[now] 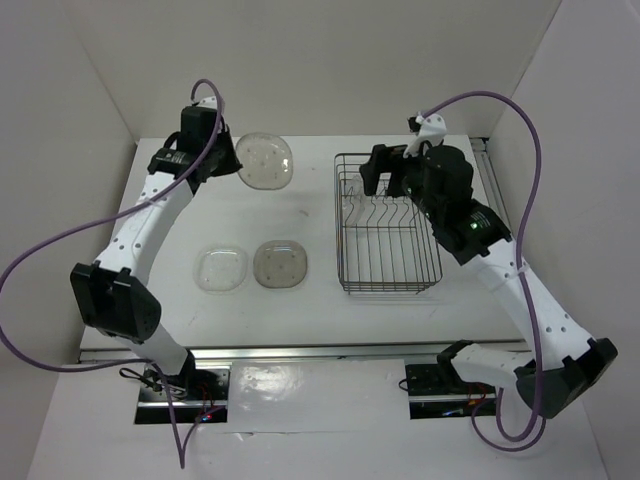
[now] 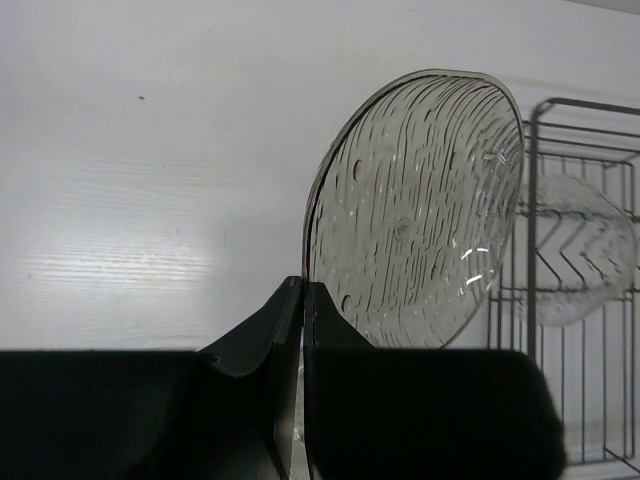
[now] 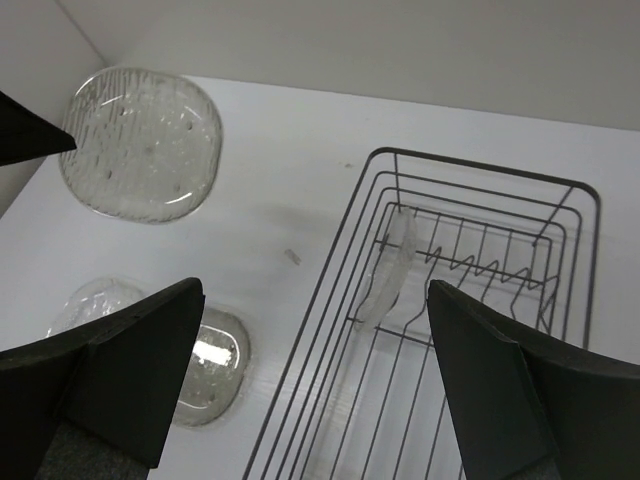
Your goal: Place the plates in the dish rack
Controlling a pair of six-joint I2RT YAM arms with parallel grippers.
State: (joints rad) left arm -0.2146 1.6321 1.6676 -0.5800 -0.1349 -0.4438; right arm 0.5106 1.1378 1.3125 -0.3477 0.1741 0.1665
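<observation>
My left gripper [image 1: 230, 157] [image 2: 303, 286] is shut on the rim of a clear ribbed plate [image 1: 266, 160] [image 2: 420, 210] [image 3: 140, 143], which it holds tilted up above the table at the far left, left of the dish rack [image 1: 341, 230] [image 2: 536, 130] [image 3: 480, 165]. One clear plate [image 3: 386, 268] [image 2: 580, 250] stands on edge between the tines at the rack's far end. Flat on the table lie a clear plate [image 1: 221, 270] [image 3: 95, 303] and a greyish-tan plate [image 1: 281, 264] [image 3: 212, 368]. My right gripper [image 1: 385, 185] [image 3: 314, 290] hangs open and empty over the rack's far end.
White walls close in the table at the back and on both sides. Purple cables loop from both arms [image 1: 60, 240] [image 1: 535, 170]. The rack's upright tines [image 3: 480, 270] run along its middle.
</observation>
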